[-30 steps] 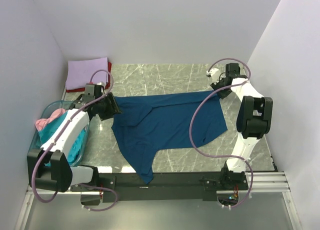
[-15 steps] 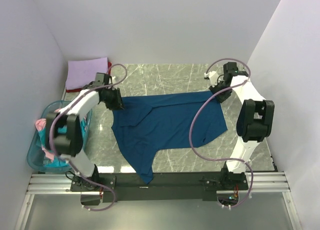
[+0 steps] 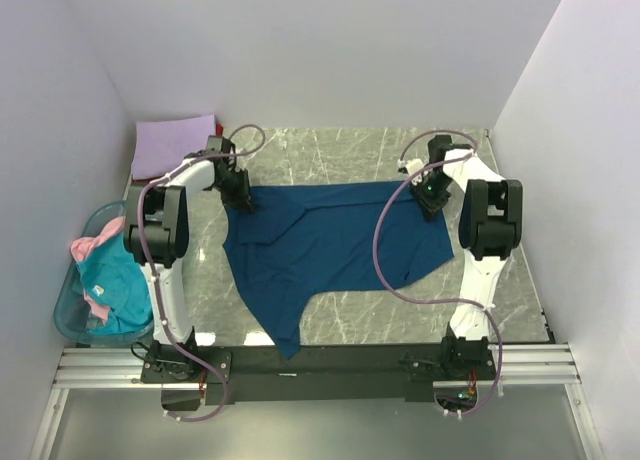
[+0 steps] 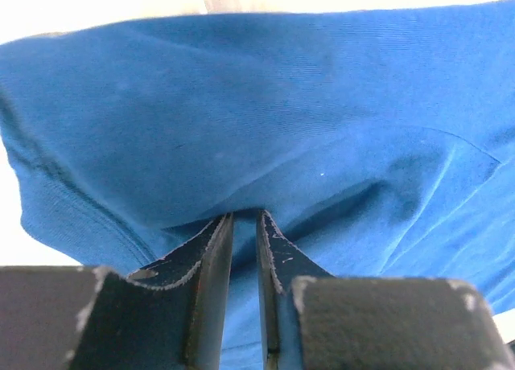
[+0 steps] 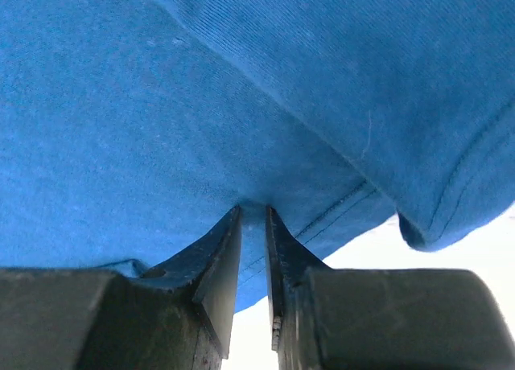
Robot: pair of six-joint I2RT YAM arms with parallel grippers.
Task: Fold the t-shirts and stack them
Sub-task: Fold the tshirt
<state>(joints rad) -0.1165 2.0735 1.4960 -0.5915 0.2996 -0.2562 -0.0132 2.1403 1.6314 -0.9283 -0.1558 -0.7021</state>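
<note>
A dark blue t-shirt lies spread on the marble table, one end trailing toward the near edge. My left gripper sits at its back left corner. In the left wrist view the left gripper is shut, with a fold of the blue t-shirt pinched between its fingertips. My right gripper is at the back right corner. In the right wrist view the right gripper is shut on the hemmed edge of the blue t-shirt. A folded lavender t-shirt lies at the back left.
A translucent blue basket stands at the left edge holding a teal t-shirt and a pink t-shirt. White walls close in the back and both sides. The arms' mounting rail runs along the near edge.
My left arm lowered onto the shirt's back left corner and closed on the cloth. My right gripper shifted slightly inward and nearer and tightened on the back right corner.
</note>
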